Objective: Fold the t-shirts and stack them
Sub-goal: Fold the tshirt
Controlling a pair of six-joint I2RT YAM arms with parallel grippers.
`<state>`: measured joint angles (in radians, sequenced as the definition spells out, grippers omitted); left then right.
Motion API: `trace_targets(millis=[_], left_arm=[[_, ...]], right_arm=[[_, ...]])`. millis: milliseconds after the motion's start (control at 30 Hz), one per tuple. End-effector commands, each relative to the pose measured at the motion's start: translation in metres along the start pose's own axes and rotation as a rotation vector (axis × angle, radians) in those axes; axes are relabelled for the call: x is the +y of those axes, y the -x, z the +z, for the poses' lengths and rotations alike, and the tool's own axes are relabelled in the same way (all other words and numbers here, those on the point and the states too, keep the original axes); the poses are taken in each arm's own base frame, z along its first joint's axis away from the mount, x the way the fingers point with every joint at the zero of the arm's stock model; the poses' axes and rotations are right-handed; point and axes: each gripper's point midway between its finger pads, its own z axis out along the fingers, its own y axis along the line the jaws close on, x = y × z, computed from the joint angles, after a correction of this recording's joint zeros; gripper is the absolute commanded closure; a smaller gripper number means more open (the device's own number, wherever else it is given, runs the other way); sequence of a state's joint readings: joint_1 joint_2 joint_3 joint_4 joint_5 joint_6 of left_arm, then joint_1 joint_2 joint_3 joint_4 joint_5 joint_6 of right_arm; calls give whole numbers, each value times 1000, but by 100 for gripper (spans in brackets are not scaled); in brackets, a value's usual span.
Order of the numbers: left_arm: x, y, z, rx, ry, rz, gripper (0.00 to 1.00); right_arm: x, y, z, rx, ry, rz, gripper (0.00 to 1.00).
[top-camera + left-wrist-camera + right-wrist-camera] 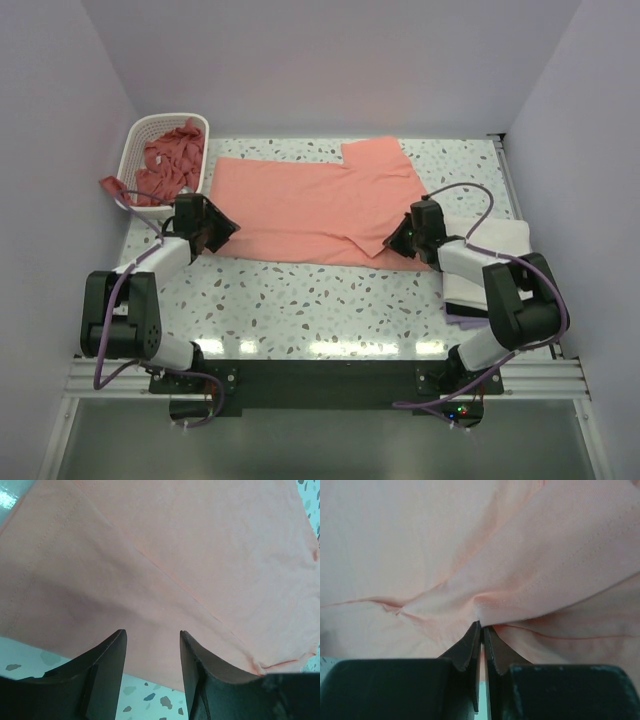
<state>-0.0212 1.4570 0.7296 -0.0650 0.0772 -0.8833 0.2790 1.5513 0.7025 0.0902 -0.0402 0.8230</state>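
Left arm extended low to the near-left hem of the plain salmon-pink soft cloth t-shirt (300,205); left jaws stand spread over that hem. Right arm bent inward from the right; right jaws pressed together, pinching a puckered fold at the shirt's near-right edge. The shirt lies spread flat mid-bench. More pink t-shirts (172,160) are heaped in the white plastic lattice basket (140,135), far left. White folded cloth (505,240) lies beneath the right arm. Bench (330,300): speckled terrazzo; walls plain, pale.
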Motion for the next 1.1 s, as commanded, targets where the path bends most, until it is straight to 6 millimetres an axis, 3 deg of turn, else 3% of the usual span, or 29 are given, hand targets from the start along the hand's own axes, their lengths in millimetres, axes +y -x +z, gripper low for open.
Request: trace_targets(millis=[0,133,267,467,800,1067], left_arm=[[-22,15,-1,-34,-61,-13,49],[-23,16,0,-33,-57,-13,49],[-23,16,1,-25,-53,-10,49],[-22,17,3,-15,-37,4,49],[-20,17,3,-10,-17,26,49],[-22,19,0,-12,-21,31,49]], right_arm=[[18,25,-2,-55,14,-46,94],[25,29,11,-22,4,-62,95],[45,47,26,-30,20,-80,95],[52,53,56,15,-5,-90,93],[73,66,80,44,18,-104,75],[102,90,69,-7,103,-166,49]])
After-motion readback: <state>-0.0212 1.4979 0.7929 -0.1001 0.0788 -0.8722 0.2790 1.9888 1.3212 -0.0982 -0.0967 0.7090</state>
